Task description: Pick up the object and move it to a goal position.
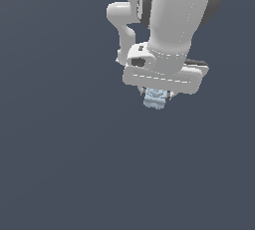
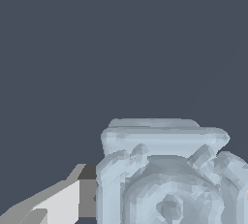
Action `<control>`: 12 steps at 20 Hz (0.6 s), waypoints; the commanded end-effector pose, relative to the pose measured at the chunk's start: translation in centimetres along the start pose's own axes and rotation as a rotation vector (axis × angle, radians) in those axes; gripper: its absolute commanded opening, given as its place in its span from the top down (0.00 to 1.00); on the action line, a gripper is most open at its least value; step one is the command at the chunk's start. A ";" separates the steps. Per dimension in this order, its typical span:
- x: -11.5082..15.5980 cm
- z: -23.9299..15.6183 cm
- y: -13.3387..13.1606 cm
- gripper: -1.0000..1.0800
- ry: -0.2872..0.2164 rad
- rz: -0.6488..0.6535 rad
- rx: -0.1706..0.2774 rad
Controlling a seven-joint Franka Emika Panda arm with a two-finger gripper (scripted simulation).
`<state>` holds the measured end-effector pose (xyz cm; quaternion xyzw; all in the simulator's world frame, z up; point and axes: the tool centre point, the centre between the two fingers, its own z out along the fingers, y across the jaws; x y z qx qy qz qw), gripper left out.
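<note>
While the arm hangs over a plain dark grey ground, the gripper [image 1: 157,96] is closed on the object [image 1: 155,99], a small pale blue lump tucked between the jaws just under the white hand. From the exterior view only its lower end pokes out below the fingers. Up close in the wrist view the object [image 2: 164,174] fills the near corner, its surface all ridges, steps and rounded bumps, with one pale finger [image 2: 58,203] pressed against its side.

It looks to me rigid and light, hardly fragile. Those bumps may give uneven contact, so I would judge the flatter side faces the safest place to pinch it.

No brand, label or writing can be read anywhere.
</note>
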<state>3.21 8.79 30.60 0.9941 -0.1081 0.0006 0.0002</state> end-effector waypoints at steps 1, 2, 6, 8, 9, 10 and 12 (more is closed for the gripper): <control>0.3 -1.0 -0.8 1.00 -0.001 0.001 0.000; 0.4 -1.3 -1.0 1.00 -0.001 0.001 0.000; 0.7 -2.2 -1.7 1.00 -0.001 0.001 0.000; 0.8 -2.5 -1.9 1.00 -0.001 0.001 0.000; 0.8 -2.6 -2.0 1.00 -0.001 0.001 0.000; 0.8 -2.7 -2.0 1.00 -0.001 0.001 0.000; 0.9 -2.7 -2.1 1.00 -0.001 0.001 0.000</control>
